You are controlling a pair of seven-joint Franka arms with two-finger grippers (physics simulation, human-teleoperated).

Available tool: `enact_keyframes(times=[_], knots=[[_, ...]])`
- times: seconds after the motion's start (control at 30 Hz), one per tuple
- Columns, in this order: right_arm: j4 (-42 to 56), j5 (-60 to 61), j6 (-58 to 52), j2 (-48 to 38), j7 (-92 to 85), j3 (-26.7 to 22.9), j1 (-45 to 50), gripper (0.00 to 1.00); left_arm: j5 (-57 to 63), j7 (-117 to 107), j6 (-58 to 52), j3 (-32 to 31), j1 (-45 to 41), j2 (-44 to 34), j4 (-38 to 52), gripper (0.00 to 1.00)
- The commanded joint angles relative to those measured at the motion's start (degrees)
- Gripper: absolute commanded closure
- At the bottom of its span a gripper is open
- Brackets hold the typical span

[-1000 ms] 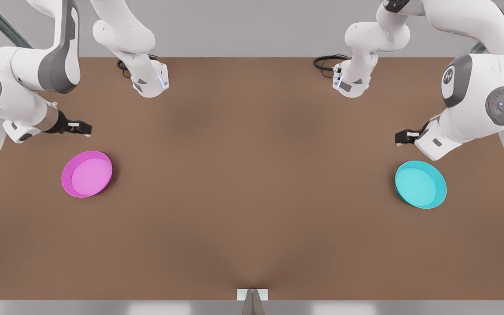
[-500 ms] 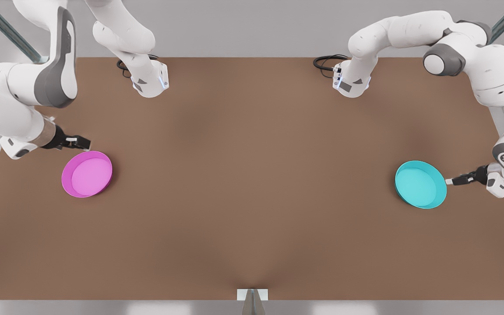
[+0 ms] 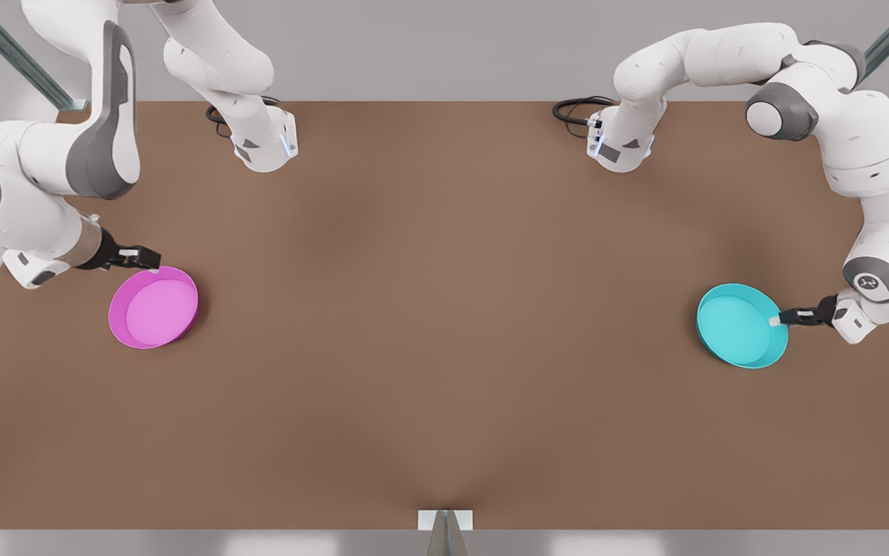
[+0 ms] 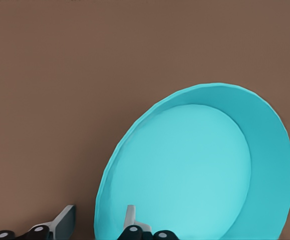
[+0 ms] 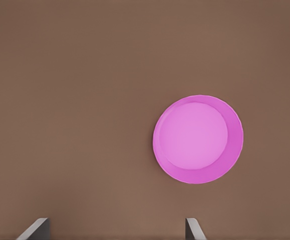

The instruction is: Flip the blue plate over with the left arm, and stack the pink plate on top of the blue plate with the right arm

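front view: set high off the arms, looking steeply down on the whole brown table (image 3: 444,324); both arm bases stand at its far edge.
left wrist view: close and low beside the blue plate (image 4: 195,165), facing across its rim; the left gripper (image 4: 97,220) straddles that rim, fingers apart.
right wrist view: higher up, looking straight down at the pink plate (image 5: 198,139), with the right gripper (image 5: 117,227) spread wide at the frame's edge.
shared, front and left wrist: blue plate (image 3: 741,325) and left gripper (image 3: 782,318), on the front view's right.
shared, front and right wrist: pink plate (image 3: 154,307) and right gripper (image 3: 143,257), on the front view's left.
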Motion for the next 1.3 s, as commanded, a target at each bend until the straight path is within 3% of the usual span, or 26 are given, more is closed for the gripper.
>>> enact_keyframes(times=[0.0, 0.2, 0.23, 0.3, 0.33, 0.47, 0.6, 0.8, 0.87, 0.93, 1.0, 1.03, 1.07, 1.1, 1.17, 1.23, 1.27], knots=[[0.0, 0.1, 0.0, 0.0, 0.0, 0.1, -0.3, 0.00, -0.2, 14.4, 0.8, 0.0, 0.0, -0.1, 0.0, 0.39], [0.0, 0.0, 0.0, 0.1, 0.0, 0.1, -0.2, 0.00, -0.9, 13.2, 0.8, 0.0, -0.2, 1.1, 0.0, 0.43], [0.0, 0.0, 0.0, 0.2, 0.0, 0.1, -0.2, 0.00, -0.9, 13.2, 0.8, 0.0, -0.2, 1.0, 0.0, 0.48], [0.1, 0.0, 0.0, 0.3, 0.0, 0.1, -0.2, 0.00, -0.7, 13.2, 0.7, 0.0, -0.2, 1.0, 0.0, 0.69], [0.0, 0.0, 0.0, 0.4, 0.0, 0.1, -0.1, 0.00, -0.7, 13.2, 0.7, 0.0, -0.2, 1.0, 0.0, 0.72], [0.1, 0.1, -0.1, 0.4, 0.0, 0.1, -0.2, 0.00, -0.6, 13.1, 0.6, 0.1, -1.0, 1.0, 0.3, 0.75], [0.1, 0.0, -0.1, 0.4, -0.1, 0.1, -0.4, 0.00, 0.5, 3.1, -1.5, 0.1, -4.8, -4.6, 0.6, 0.79], [0.1, 0.9, 0.7, -0.7, -0.8, -0.5, -0.6, 0.00, 15.3, -33.3, -5.1, -0.5, -24.9, -17.4, 3.0, 0.79], [1.4, 1.0, 0.0, -1.6, -0.8, -0.6, -1.0, 0.00, 22.1, -48.5, -16.7, -0.5, -33.5, -16.8, 14.5, 0.79], [2.7, 1.0, -0.3, -1.6, -1.9, -0.6, -1.5, 0.00, 24.9, -64.6, -19.8, -0.4, -40.9, -17.7, 19.0, 0.79], [3.4, 1.0, -0.4, -1.5, -2.2, -0.8, -1.5, 0.00, 35.6, -71.9, -21.7, 1.0, -49.6, -15.5, 24.6, 0.79], [3.5, 1.0, -0.4, -1.5, -2.2, -0.8, -1.5, 0.00, 37.5, -74.4, -22.5, 6.8, -54.9, -12.7, 28.7, 0.79], [3.5, 1.0, -0.4, -1.5, -2.2, -0.8, -1.5, 0.00, 36.2, -73.8, -21.3, 22.6, -66.7, -9.1, 31.0, 0.79], [3.5, 1.1, -0.4, -1.5, -2.2, -0.9, -1.6, 0.00, 33.4, -75.7, -20.2, 34.2, -77.1, -4.7, 31.0, 0.79], [3.5, 1.1, -0.4, -1.5, -2.2, -0.9, -1.8, 0.00, 25.1, -86.5, -20.2, 51.1, -92.0, 4.6, 30.8, 0.79], [3.5, 1.1, -0.4, -1.5, -2.2, -0.9, -1.8, 0.00, 23.0, -97.7, -20.5, 59.8, -101.6, 12.1, 30.3, 0.79], [3.5, 1.1, -0.8, -1.5, -2.2, -0.9, -1.8, 0.00, 24.0, -104.8, -20.9, 59.7, -104.1, 12.8, 30.4, 0.79]])
